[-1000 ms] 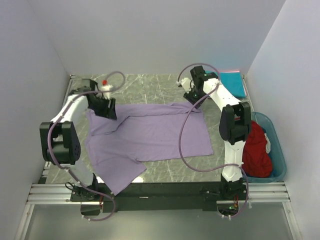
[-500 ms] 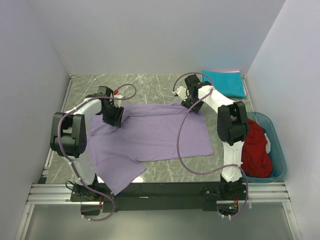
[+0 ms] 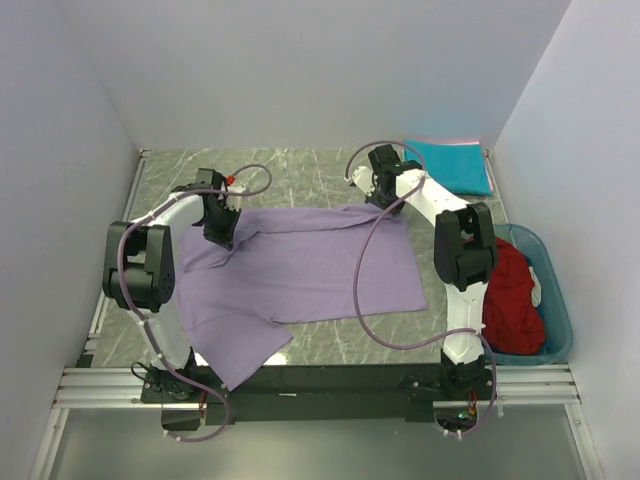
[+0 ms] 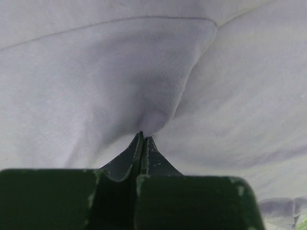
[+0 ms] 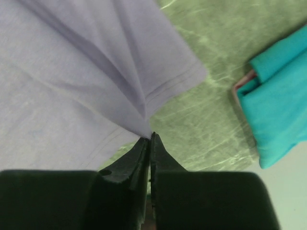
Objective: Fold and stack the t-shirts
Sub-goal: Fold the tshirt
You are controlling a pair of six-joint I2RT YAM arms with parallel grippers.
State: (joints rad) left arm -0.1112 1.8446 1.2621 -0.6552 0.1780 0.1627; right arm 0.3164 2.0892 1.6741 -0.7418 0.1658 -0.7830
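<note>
Room: the grey-green marbled table top (image 3: 300, 170) is boxed in by plain white walls (image 3: 300, 70) on the left, far and right edges. There's a bare strip along the far edge and a bare patch near the near-right corner.

The large lavender soft-fabric t-shirt (image 3: 300, 270) lies spread over the table's middle. One flap reaches the near edge by the left arm's base. Its left side sits close to the left edge.

Left gripper (image 3: 224, 238) is at the shirt's far-left part. In the wrist view its dark fingertips (image 4: 130, 154) are pressed together on a small pinch of lavender cloth, which puckers up from the tips.

Right gripper (image 3: 385, 203) is at the shirt's far-right corner. Its fingertips (image 5: 136, 154) are clamped on the hemmed edge there, with folds fanning away from the tips and bare marble just beside them.

The folded teal fabric t-shirt (image 3: 455, 165) lies flat in the far-right corner, apart from the lavender one. The dark red fabric t-shirt (image 3: 515, 300) is heaped in the translucent teal plastic bin (image 3: 557, 310) at the right edge, partly hidden by the right arm.
</note>
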